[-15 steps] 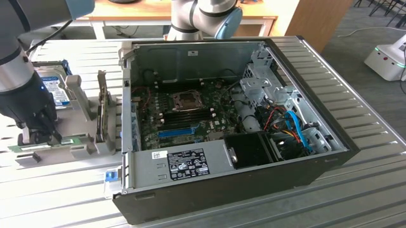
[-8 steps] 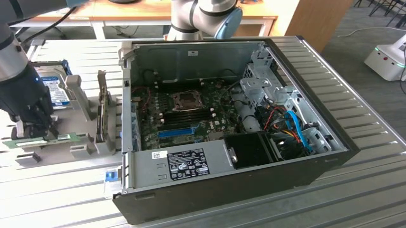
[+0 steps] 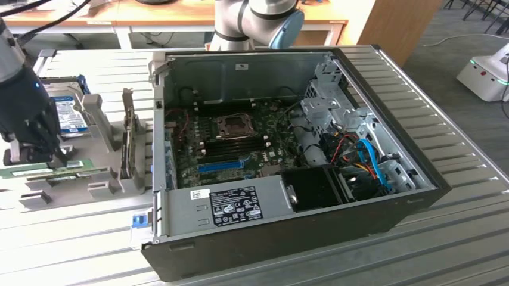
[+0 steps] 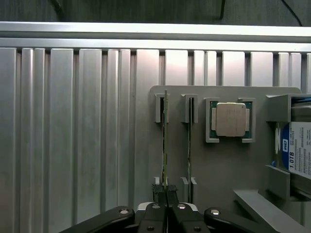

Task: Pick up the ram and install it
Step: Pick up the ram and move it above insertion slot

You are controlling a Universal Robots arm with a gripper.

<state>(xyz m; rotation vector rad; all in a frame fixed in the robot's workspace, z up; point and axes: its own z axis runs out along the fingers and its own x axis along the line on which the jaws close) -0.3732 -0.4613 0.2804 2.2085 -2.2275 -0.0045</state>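
The black gripper (image 4: 166,193) is pinching its jaws tight on one end of the long thin green circuit-board ram stick (image 4: 165,131), which is held on edge above the slots of the flat grey holder tray (image 4: 218,165), just beside a second look-alike green stick (image 4: 189,141).

From my console the table (image 4: 73,121) reads as ribbed bare metal with a soft satin sheen. The holder (image 4: 228,165) looks matt grey plastic. The ram (image 4: 165,141) shows a green circuit-board edge; the processor (image 4: 231,119) has a dull metal lid. The hand (image 4: 166,194) is black, slightly glossy, with shiny metal pins.
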